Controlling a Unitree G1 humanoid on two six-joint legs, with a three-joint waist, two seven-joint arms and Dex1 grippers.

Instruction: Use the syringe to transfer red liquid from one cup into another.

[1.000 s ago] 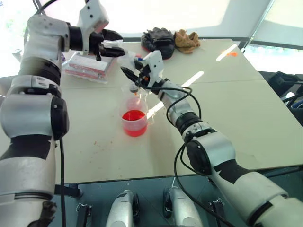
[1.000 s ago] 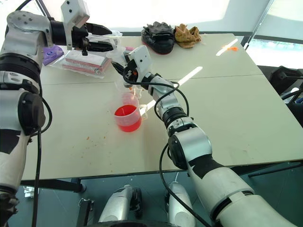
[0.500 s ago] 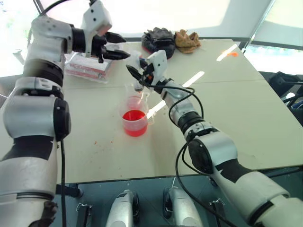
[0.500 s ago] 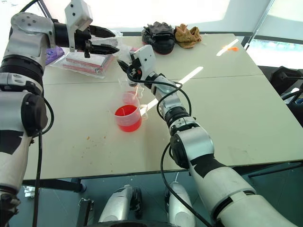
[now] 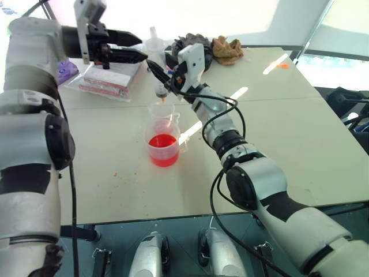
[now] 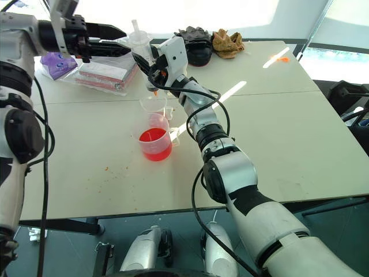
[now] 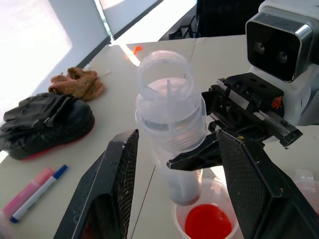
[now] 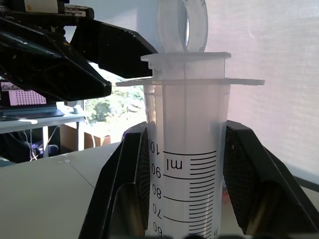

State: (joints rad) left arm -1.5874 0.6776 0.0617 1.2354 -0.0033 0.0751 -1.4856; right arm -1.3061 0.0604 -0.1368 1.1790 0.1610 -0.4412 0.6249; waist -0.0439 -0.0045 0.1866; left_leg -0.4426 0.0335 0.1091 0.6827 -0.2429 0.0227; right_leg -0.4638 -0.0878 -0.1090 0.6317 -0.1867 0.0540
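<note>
Syringe [image 8: 185, 149]: lower barrel cut off by the right wrist view's edge, so how much it holds cannot be read there; its orange tip [image 5: 164, 99] is too small in the head views to tell whether it touches the narrow cup [image 5: 162, 111]. Liquid level in that cup cannot be made out. Left gripper's fingers [image 7: 112, 189] run out of the left wrist view at their base.

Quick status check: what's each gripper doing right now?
Left gripper: open, holding nothing, beside the top of the large clear plastic syringe.
Right gripper: shut on the syringe's barrel, upright above the narrower clear plastic cup.
</note>
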